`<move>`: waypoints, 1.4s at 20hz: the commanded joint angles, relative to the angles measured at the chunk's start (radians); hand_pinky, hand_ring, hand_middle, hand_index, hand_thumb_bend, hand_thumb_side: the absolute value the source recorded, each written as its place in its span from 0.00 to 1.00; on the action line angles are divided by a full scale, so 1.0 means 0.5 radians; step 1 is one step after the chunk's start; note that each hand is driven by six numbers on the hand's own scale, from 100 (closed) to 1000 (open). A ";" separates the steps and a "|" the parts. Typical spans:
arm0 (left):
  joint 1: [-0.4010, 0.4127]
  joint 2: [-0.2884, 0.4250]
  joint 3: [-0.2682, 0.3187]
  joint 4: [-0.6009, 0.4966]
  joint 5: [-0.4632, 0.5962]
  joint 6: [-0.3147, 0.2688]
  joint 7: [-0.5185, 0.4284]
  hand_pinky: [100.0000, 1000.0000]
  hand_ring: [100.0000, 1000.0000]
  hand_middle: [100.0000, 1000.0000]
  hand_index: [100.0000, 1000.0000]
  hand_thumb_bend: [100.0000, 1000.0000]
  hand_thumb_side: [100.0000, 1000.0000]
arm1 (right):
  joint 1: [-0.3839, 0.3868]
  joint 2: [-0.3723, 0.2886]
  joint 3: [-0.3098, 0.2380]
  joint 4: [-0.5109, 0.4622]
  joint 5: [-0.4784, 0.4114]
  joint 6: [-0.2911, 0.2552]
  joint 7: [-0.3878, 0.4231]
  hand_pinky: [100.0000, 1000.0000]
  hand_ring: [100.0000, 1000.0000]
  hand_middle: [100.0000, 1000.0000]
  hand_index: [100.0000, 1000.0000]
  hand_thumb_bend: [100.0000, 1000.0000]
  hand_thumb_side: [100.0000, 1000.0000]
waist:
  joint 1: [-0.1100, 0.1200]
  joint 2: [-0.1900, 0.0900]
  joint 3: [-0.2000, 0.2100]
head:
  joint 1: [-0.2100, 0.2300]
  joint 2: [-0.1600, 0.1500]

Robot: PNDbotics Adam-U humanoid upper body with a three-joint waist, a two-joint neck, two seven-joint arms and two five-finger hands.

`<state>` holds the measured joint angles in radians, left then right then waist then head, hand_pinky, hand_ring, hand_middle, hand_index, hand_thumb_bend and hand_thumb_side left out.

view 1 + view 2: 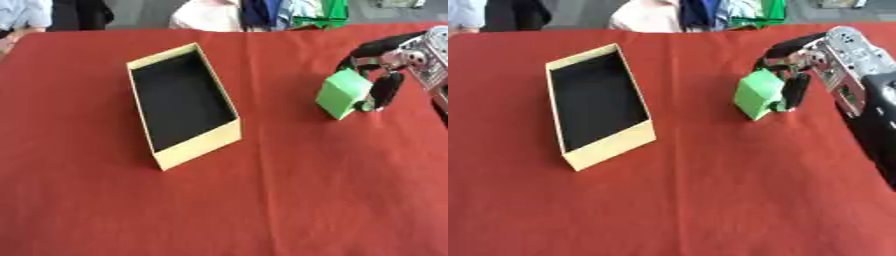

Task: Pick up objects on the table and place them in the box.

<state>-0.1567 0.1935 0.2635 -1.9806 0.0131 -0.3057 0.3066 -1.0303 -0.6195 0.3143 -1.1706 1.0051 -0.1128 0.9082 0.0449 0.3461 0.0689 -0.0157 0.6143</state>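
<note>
Robot hand (pixel 378 75) on the right curls around the green block (pixel 343 93); it should lift clear before swinging over the open cardboard box (pixel 197 145).

The right hand (pixel 798 75) was mostly black, with dark, rounded, glossy fingers (pixel 386 90). Behind them sat a silver metal wrist block (pixel 837 55), boxy and pale grey, carrying a few small round dark fittings that looked like screws or holes. Past the block the forearm (pixel 878 120) ran on as a broad black casing with a smooth surface.
</note>
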 commanded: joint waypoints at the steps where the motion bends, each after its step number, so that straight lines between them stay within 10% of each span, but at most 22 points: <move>1: -0.014 0.028 0.007 -0.039 0.003 0.001 -0.007 0.52 0.58 0.55 0.70 0.00 0.33 | -0.050 -0.027 -0.019 -0.040 -0.024 0.019 -0.002 0.73 0.66 0.60 0.76 0.10 0.00 | 0.021 -0.014 0.000 | 0.002 -0.016; 28: -0.035 0.068 0.005 -0.039 0.026 0.008 0.004 0.53 0.58 0.55 0.70 0.00 0.32 | -0.253 0.131 -0.033 -0.129 0.157 0.132 -0.014 0.69 0.58 0.39 0.44 0.00 0.06 | -0.001 -0.105 -0.029 | 0.005 -0.002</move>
<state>-0.1664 0.1967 0.2635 -1.9806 0.0186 -0.3038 0.3068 -1.1285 -0.5538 0.3081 -1.2099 1.0735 -0.0471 0.9001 0.0449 0.3301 0.0548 -0.0123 0.6143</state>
